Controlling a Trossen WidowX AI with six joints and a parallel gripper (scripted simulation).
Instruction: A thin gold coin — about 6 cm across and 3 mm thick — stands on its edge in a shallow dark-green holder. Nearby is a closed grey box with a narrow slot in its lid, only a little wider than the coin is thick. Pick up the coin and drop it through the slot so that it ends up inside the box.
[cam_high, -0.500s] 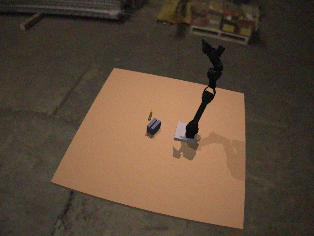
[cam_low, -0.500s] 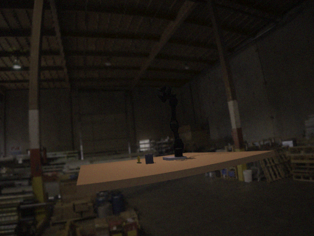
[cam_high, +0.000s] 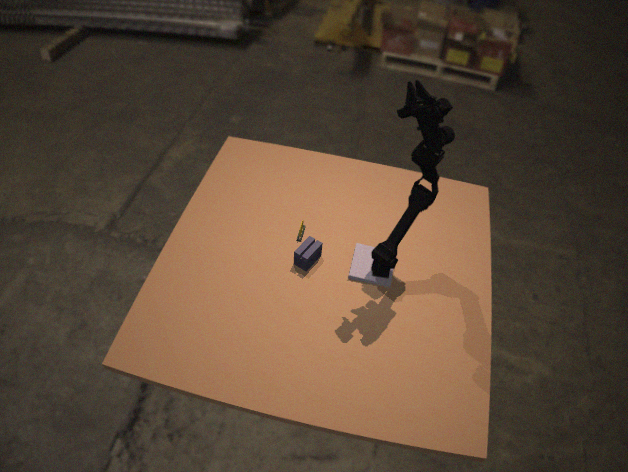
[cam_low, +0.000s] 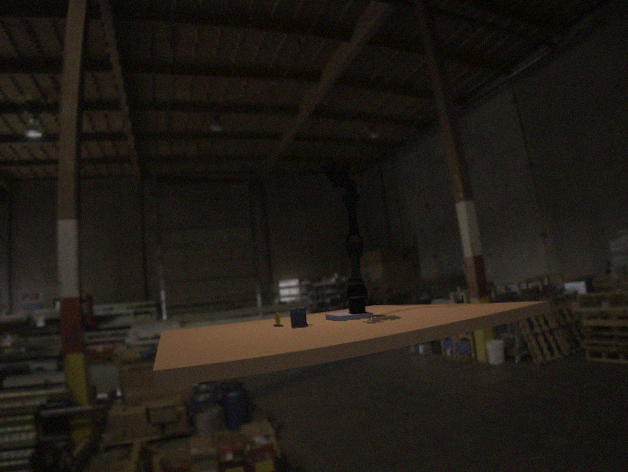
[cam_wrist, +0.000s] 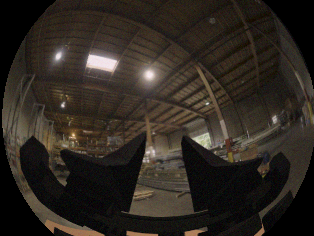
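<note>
Arm raised, coin untouched.
We found the gripper (cam_high: 412, 90) high in the upper right of the top view, fingers partly apart and holding nothing. The gold coin (cam_high: 301, 230) stood in its holder at centre frame, just above the grey slotted box (cam_high: 307, 253).

No text, label, brand, number or sign can be read in any of the views. The stacked cardboard boxes on the wooden pallet (cam_high: 449, 43) at the far edge of the floor carry yellow and red patches that are perhaps labels, but they are too blurred to read. The small grey box with the slotted lid (cam_high: 307, 253) shows no marking.
</note>
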